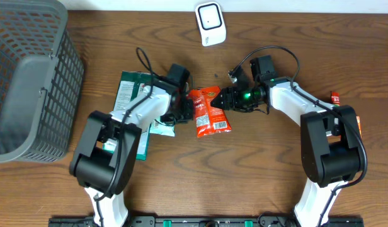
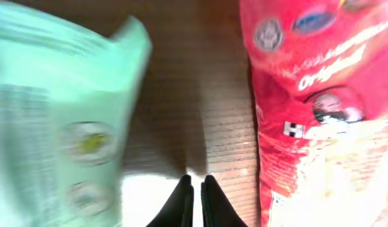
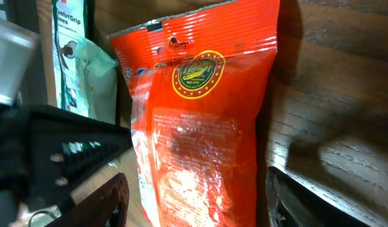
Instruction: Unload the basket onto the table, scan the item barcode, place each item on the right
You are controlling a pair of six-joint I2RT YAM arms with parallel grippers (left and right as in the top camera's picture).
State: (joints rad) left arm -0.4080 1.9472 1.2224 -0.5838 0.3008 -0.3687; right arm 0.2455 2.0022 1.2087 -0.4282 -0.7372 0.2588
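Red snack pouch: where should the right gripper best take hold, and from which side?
Probably the long edge facing the right arm. The red snack pouch lies flat on the table, so only its thin edges offer a pinch; the shut left gripper sits by the opposite edge. The open right gripper could come in low from its own side, over bare wood.

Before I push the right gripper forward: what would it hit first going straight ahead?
The red snack bag. It lies directly ahead of the right gripper, whose open fingers point at its top end. How close is unclear, so contact may come quickly.
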